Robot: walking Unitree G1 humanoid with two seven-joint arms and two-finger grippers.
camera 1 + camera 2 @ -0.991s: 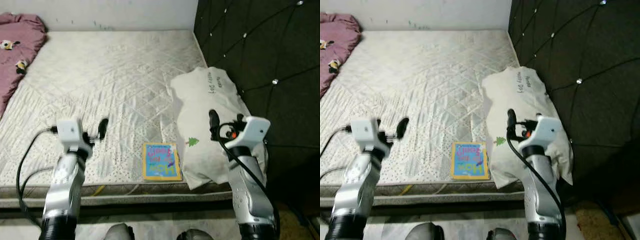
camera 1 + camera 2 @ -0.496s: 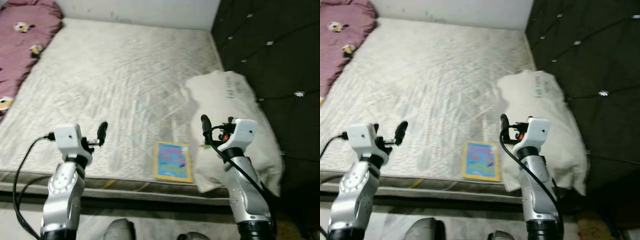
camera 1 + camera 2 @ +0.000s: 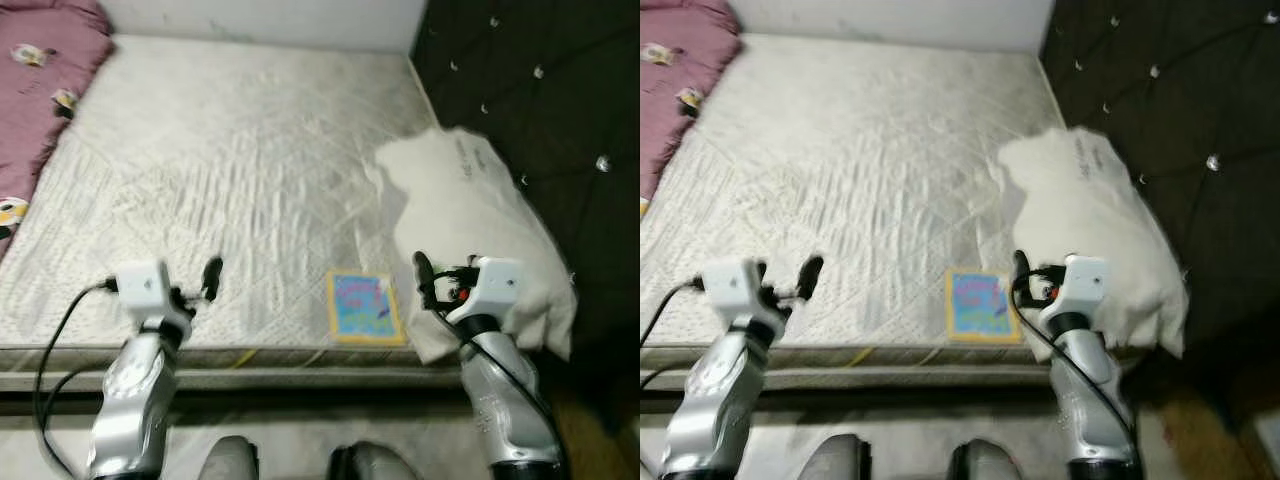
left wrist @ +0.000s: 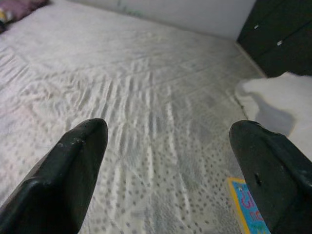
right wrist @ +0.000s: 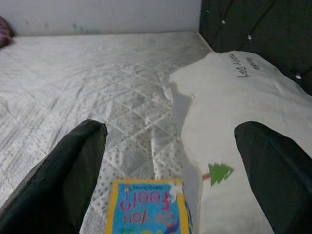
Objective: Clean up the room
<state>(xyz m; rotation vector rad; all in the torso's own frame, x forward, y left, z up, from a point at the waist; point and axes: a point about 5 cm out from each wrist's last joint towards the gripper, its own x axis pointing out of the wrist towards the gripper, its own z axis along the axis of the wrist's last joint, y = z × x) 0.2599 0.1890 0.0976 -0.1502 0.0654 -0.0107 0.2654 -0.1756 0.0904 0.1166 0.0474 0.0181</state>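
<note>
A yellow-edged children's book (image 3: 365,308) with a blue cover lies flat near the front edge of the quilted mattress (image 3: 230,150), touching a white pillow (image 3: 470,235) beside it. My right gripper (image 5: 170,129) is open and empty, held over the bed's edge just above and behind the book (image 5: 148,204), with the pillow (image 5: 234,112) to its side. My left gripper (image 4: 168,131) is also open with nothing in it, hovering over bare mattress well to the left of the book (image 4: 243,209).
A pink blanket (image 3: 35,90) with small cartoon prints is bunched at the bed's far left. A dark tufted headboard (image 3: 540,90) runs along the right side. The mattress's front edge (image 3: 280,355) is right before me, with floor below.
The whole picture has shifted as the camera moved. Both arms keep the same raised pose with fingers apart. Book and pillow lie where they were.
</note>
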